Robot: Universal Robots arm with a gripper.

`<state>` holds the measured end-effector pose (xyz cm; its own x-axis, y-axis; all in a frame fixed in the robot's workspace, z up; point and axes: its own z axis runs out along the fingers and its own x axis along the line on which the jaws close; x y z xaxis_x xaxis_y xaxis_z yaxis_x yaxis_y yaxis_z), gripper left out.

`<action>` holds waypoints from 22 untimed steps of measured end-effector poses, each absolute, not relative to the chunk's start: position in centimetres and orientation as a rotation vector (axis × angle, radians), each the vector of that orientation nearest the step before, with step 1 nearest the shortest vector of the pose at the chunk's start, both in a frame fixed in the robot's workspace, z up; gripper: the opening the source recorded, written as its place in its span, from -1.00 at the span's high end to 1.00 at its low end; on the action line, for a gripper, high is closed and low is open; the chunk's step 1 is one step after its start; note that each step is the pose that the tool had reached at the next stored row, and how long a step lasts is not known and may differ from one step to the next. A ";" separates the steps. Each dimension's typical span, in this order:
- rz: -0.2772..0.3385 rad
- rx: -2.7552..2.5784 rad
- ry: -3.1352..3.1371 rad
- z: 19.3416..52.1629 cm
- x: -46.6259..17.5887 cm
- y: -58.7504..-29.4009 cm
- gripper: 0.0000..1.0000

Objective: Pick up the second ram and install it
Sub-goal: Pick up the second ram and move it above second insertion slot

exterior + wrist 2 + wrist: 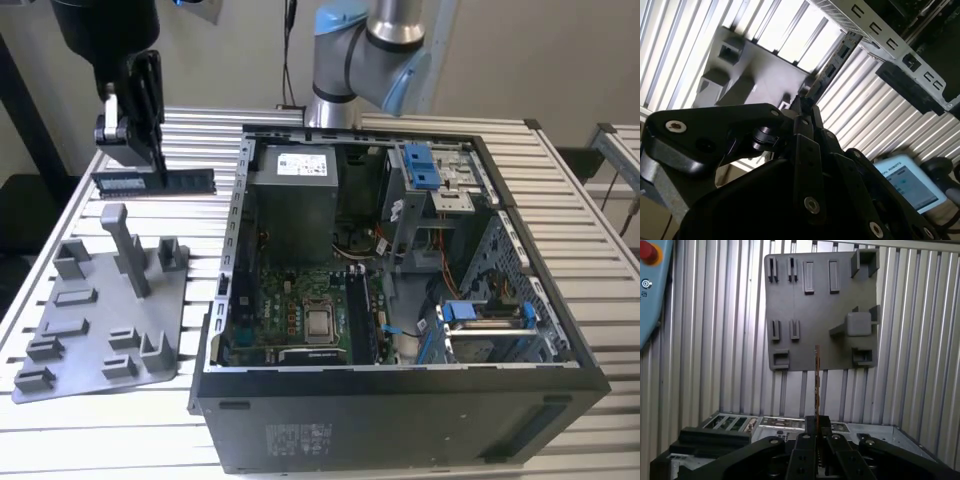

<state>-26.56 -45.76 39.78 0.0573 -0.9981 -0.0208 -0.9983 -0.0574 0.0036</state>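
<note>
The gripper is closed on the second ram; the fingers clamp the stick near its middle. In the exterior view the stick stands on its long edge and lies level, over the slatted table, beyond the grey fixture plate and towards the exterior view's left of the open computer case; whether its lower edge clears the table cannot be told. This view shows the case interior, with the motherboard facing up.

In the first wrist view the second ram appears edge-on as a thin line running out from the gripper; its far end overlaps the near border of the fixture plate; a teach pendant with a red button lies at the side of the table.

In the second wrist view the flat face of the second ram shows, extending from the gripper towards the metal rim of the computer case; the fixture plate lies behind the stick; the teach pendant shows its lit screen.
</note>
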 end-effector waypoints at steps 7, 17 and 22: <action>0.028 -2.276 2.149 39.8 -24.8 -45.7 0.72; 0.028 -2.276 2.149 39.8 -22.6 -45.6 0.72; 0.028 -2.276 2.149 39.8 -21.6 -45.5 0.72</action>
